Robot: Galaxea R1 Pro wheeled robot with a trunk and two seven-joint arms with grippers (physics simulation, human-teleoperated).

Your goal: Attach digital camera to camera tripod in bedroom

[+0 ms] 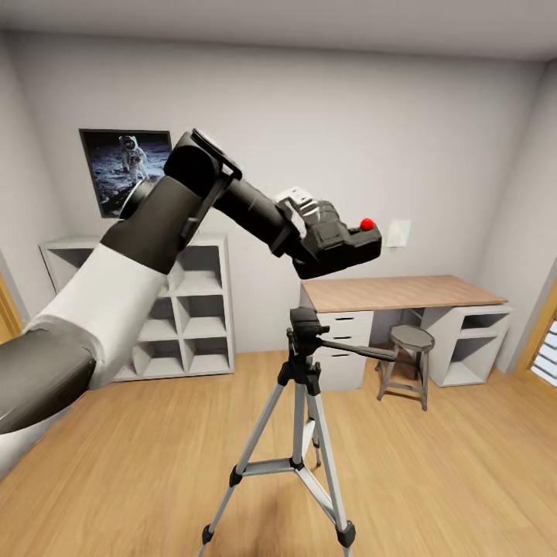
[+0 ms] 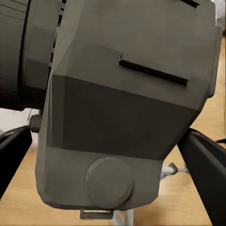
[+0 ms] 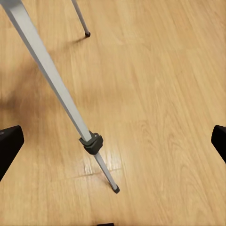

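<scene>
My left gripper (image 1: pixel 316 230) is shut on the black digital camera (image 1: pixel 340 246), red button (image 1: pixel 367 224) on top, held in the air just above the camera tripod's black head (image 1: pixel 305 320). A small gap separates camera and head. The tripod (image 1: pixel 298 433) stands on the plank floor on silver legs. In the left wrist view the camera body (image 2: pixel 122 108) sits between the dark fingers (image 2: pixel 207 169), with a piece of the tripod below it. My right gripper (image 3: pixel 113 141) is open and low, looking down at a tripod leg (image 3: pixel 52 80) and its black joint (image 3: pixel 92 143).
A wooden-topped desk (image 1: pixel 402 292) with white drawers and a round stool (image 1: pixel 410 340) stand behind the tripod to the right. White cube shelves (image 1: pixel 186 309) and an astronaut poster (image 1: pixel 128 166) are on the back wall at left. Light wood floor (image 1: pixel 433 480) surrounds the tripod.
</scene>
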